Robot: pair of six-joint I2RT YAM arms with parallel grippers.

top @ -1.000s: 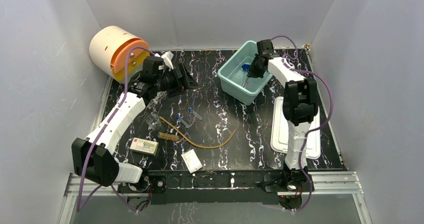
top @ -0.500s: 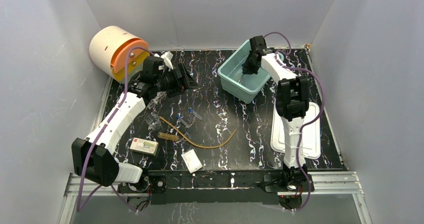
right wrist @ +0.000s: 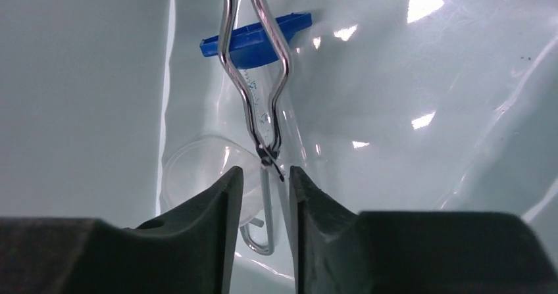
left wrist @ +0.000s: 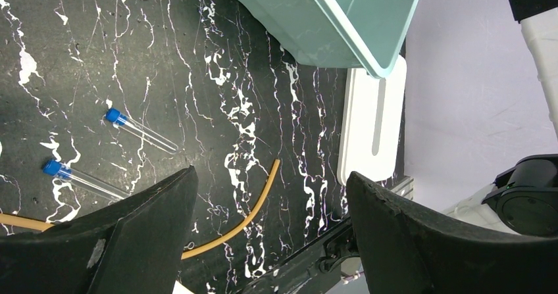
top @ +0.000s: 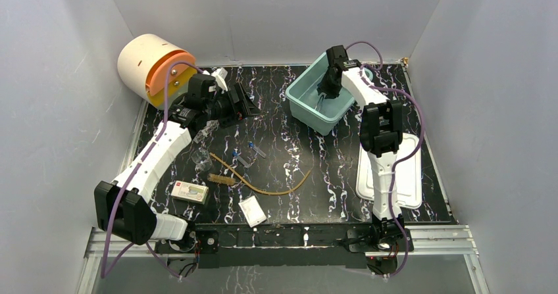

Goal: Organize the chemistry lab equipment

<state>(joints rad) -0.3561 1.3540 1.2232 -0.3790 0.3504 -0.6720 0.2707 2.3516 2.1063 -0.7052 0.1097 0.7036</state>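
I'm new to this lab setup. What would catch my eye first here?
The right gripper is down inside the teal tub at the far right, thin metal tongs between its jaws. Next, the big orange-and-cream drum lying in the far left corner, and the long tan rubber tube curving across the black marbled table.

Carries the right gripper (right wrist: 262, 179) a little way inside the teal tub (top: 304, 112). Swings that arm's elbow left, baring the far right corner of the flat white lid (top: 409, 189). Slows over the last 0.5 s.
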